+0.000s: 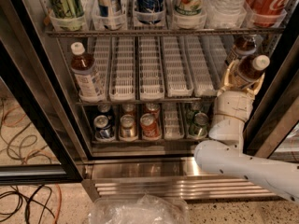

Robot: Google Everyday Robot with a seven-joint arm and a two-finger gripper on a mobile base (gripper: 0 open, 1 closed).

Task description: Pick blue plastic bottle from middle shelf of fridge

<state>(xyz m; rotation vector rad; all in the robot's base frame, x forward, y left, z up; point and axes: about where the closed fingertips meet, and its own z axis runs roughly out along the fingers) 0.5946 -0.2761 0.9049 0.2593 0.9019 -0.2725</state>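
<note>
Gripper [240,82] is sitting at the right end of the middle shelf [140,100], inside the fridge [28,106] opening. It's clamping the blue plastic bottle [245,70], with fingers [228,78] closed on either side of the body.

The bottle is tilting, and its white cap [260,62] is pointing up and to the right of the gripper, toward the door frame. Brown liquid and the pale label are showing above the fingers. I can't tell whether the bottle base is touching the shelf.

Just above and behind the gripper a second brown bottle [243,45] is standing at the back of the same shelf. Far left of the gripper, at the other end of the shelf, a third bottle [87,76] with a white cap is standing upright in its lane. The white lane trays [152,71] are lying between that bottle and the gripper.

My arm [231,148] is running down from the gripper and bending right, crossing in front of the steel base grille [154,185]. Below and left of the gripper, cans [148,125] are lining the lower rack. Above it, a rack of tall bottles and cans [149,3].

Crumpled clear plastic [135,211] is lying on the floor below the grille. Cables [18,139] are lying far lower left.
</note>
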